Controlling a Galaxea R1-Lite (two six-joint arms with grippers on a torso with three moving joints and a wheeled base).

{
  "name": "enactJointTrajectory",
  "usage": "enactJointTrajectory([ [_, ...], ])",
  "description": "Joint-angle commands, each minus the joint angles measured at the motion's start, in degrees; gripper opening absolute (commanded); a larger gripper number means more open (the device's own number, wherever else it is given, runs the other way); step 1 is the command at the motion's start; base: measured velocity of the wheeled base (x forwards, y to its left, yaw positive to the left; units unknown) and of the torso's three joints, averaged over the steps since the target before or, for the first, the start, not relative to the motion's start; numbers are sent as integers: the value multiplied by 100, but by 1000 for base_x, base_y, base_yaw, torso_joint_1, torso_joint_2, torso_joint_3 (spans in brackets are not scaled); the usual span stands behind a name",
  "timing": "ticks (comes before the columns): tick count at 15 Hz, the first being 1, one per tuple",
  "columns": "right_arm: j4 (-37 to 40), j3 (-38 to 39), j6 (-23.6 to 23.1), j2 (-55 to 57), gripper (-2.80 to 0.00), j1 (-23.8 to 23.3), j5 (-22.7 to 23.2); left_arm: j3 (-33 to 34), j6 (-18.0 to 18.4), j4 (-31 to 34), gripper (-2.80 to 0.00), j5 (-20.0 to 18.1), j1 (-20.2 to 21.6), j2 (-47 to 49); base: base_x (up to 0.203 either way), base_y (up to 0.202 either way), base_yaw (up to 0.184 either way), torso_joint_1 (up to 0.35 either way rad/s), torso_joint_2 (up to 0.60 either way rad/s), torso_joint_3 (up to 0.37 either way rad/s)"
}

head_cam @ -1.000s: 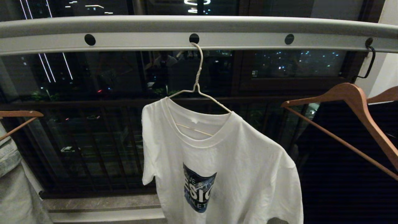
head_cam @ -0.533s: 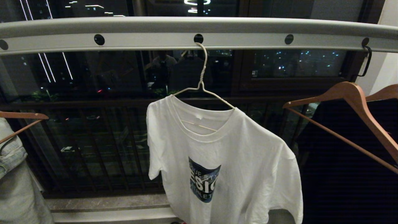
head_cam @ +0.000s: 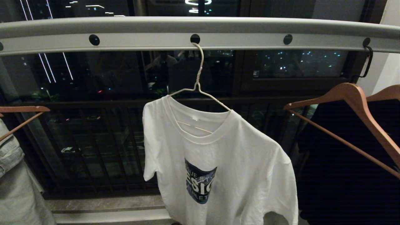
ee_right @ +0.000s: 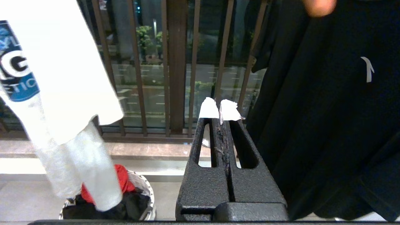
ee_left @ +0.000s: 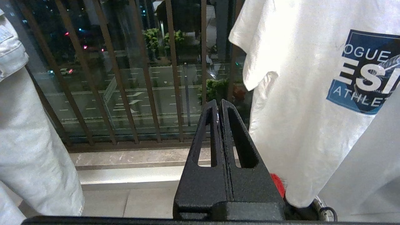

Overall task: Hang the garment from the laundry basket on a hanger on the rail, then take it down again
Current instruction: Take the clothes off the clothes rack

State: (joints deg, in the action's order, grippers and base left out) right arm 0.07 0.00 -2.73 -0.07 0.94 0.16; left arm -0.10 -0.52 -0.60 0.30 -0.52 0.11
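Observation:
The garment [head_cam: 225, 150], a white T-shirt with a blue chest print, hangs on the thin white wire hanger [head_cam: 198, 82]. The hanger's hook sits in a hole of the pale grey rail [head_cam: 240, 40]. Neither arm shows in the head view. In the left wrist view my left gripper [ee_left: 218, 104] is shut and empty, low beside the garment [ee_left: 297, 109] and apart from it. My right gripper [ee_right: 220, 107], its tips wrapped in white tape, is also shut and empty, between the garment [ee_right: 62, 78] and a black garment. Below the T-shirt stands the laundry basket [ee_right: 148, 192] with red and dark clothes in it.
Brown wooden hangers [head_cam: 354, 95] carry the black garment [head_cam: 343, 168] at the right. Another wooden hanger [head_cam: 22, 109] holds pale denim [head_cam: 11, 175] at the left. A dark balcony railing [head_cam: 93, 150] and a stone ledge [head_cam: 106, 203] lie behind.
The head view swung a little sideways and came back. The T-shirt hangs on the hanger at the same hole of the rail.

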Motion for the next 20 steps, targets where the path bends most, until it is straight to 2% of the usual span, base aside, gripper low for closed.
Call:
enactJointTrajectory([
  [1,-3,9,-5,7,-280,-1,2,1,-9,-2,-280,5,0,-2,0,0,0,0,0,0],
  [20,45,0,-122,7,-280,3,28,1,-9,-2,-280,5,0,-2,0,0,0,0,0,0],
])
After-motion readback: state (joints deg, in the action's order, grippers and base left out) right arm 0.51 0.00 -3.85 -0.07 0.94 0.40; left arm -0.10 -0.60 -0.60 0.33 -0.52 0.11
